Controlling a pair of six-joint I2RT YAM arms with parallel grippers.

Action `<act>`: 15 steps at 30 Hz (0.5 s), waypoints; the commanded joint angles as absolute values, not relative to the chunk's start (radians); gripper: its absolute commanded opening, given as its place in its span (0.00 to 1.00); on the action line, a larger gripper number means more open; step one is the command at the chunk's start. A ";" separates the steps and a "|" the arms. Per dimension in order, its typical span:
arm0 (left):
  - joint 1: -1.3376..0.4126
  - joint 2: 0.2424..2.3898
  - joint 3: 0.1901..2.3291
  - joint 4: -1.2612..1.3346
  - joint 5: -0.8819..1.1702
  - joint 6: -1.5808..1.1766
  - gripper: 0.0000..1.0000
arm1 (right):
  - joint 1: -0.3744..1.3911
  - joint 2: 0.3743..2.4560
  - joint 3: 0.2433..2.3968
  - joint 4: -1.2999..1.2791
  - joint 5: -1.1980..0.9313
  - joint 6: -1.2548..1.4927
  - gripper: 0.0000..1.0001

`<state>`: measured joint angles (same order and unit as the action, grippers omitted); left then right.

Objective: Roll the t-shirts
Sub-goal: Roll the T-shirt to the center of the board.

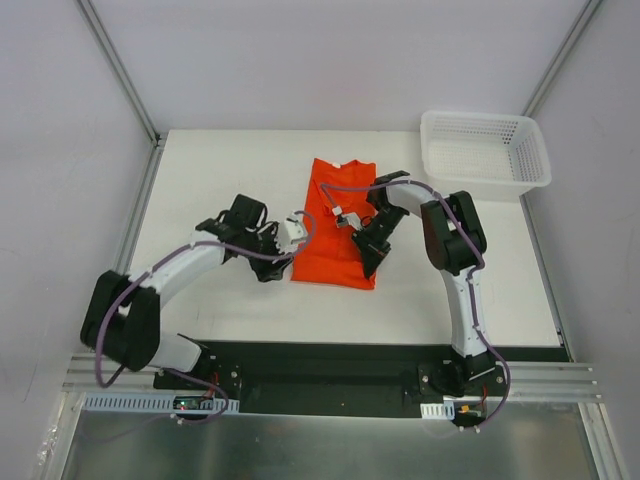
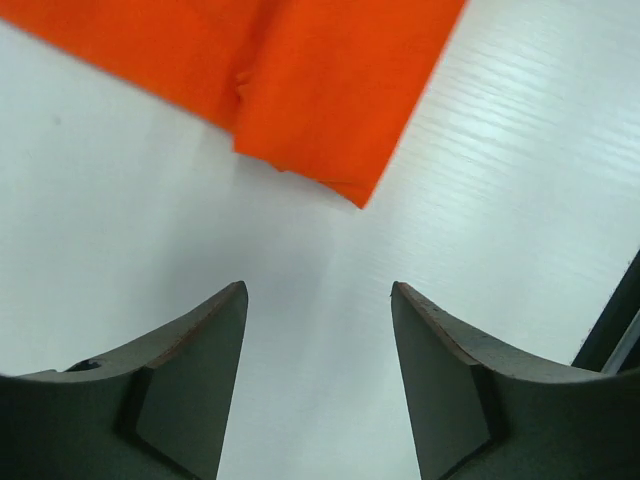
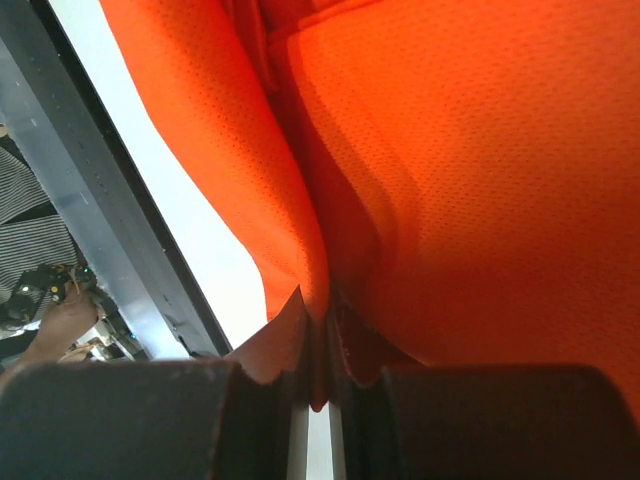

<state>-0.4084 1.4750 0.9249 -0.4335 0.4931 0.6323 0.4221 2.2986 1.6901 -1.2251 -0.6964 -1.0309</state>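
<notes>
The orange-red t-shirt (image 1: 335,225) lies folded into a long strip on the white table, collar end far, hem end near. My right gripper (image 1: 372,262) is shut on the t-shirt's near right edge; in the right wrist view a fold of the t-shirt (image 3: 450,170) is pinched between the fingertips (image 3: 285,335). My left gripper (image 1: 283,262) is open and empty just left of the t-shirt's near left corner. In the left wrist view the t-shirt's corner (image 2: 320,100) lies ahead of the open fingers (image 2: 200,360), apart from them.
A white mesh basket (image 1: 485,150) stands at the table's far right corner. The black base rail (image 1: 320,365) runs along the near edge. Grey walls and metal frame posts surround the white table (image 1: 220,180).
</notes>
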 commanded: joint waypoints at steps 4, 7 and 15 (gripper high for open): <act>-0.577 1.224 0.700 -0.157 0.377 0.900 0.60 | 0.419 2.341 1.759 -1.322 -0.696 -1.034 0.10; -0.636 1.218 0.657 -0.020 0.388 0.971 0.60 | 0.417 2.341 1.759 -1.322 -0.696 -1.034 0.10; -0.706 1.376 0.693 0.084 0.411 1.006 0.59 | 0.419 2.350 1.772 -1.341 -0.698 -1.037 0.11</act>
<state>-0.6891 1.3190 0.6636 -0.0021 0.3916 0.9432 0.4164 2.3352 1.7351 -1.2808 -0.6964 -1.0248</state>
